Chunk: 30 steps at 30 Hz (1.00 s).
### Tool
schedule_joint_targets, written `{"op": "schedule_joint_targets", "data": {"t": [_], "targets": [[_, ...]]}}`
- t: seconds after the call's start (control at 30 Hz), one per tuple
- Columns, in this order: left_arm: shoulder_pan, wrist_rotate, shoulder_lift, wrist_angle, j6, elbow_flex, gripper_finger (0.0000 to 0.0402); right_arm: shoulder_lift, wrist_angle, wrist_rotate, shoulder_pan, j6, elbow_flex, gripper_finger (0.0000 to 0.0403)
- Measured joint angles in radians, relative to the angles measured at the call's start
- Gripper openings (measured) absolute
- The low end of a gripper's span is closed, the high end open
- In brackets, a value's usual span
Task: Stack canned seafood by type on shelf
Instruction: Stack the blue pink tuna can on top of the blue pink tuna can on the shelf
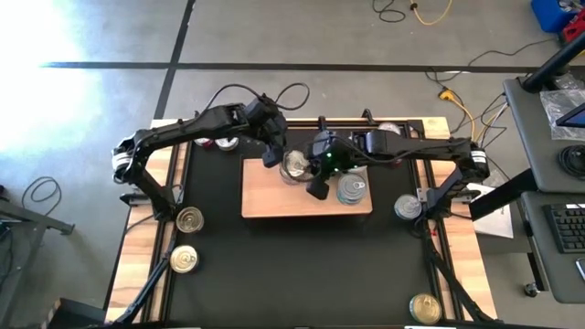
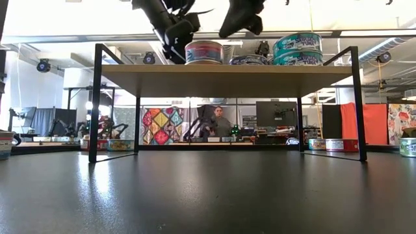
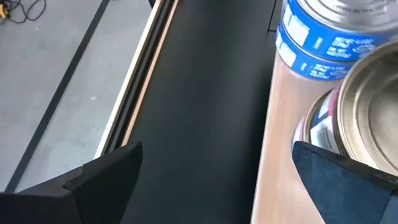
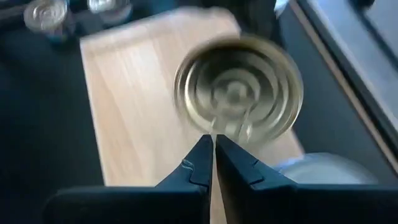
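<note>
Shelf: a flat, pale tan light-wood board (image 1: 274,196) on thin black legs, standing on the black mat (image 1: 292,265) in the middle of the table.
Tins on shelf: a short round silver-lidded metal tin with a reddish label (image 1: 294,164) sits near the board's far edge; beside it a stack of 2 blue-labelled tins (image 1: 352,190), and 1 more low blue tin lies between them in the low view.
Loose tins: 2 gold-lidded tins (image 1: 189,219) on the mat at the left, 1 silver tin (image 1: 408,207) at the right, 1 gold tin (image 1: 425,307) near the front right corner.
Left gripper (image 1: 272,151): fingers spread wide, holding nothing, poised just beside the reddish tin.
Right gripper (image 1: 317,189): fingers pressed together, empty, hanging over the board with its tips near the same tin.
Handling: rigid and fairly dense for their size, I judge; the smooth metal walls look slippery, so a firm squeeze across the side wall, below the lid rim, seems best.
Risk: a nudge could slide a tin across the smooth wood.
</note>
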Motion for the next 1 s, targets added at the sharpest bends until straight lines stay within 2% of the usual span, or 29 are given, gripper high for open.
{"op": "schedule_joint_targets", "data": {"t": [0.2, 0.3, 0.43, 1.0], "targets": [[-0.005, 0.004, -0.02, -0.026, -0.004, 0.0, 0.04, 0.002, -0.005, -0.055, 0.002, 0.029, -0.04, 0.0013], [-0.005, 0.005, -0.02, -0.047, -0.007, -0.001, 0.04, 0.002, 0.0, -0.044, -0.001, 0.039, -0.059, 0.0013], [-0.011, 0.005, -0.02, -0.065, -0.014, -0.001, 0.04, 0.002, -0.005, 0.026, -0.008, 0.026, -0.061, 0.0013], [-0.039, 0.003, -0.032, -0.122, -0.049, 0.034, 0.04, 0.0, 0.001, 0.038, -0.071, -0.044, -0.061, 0.0013]]}}
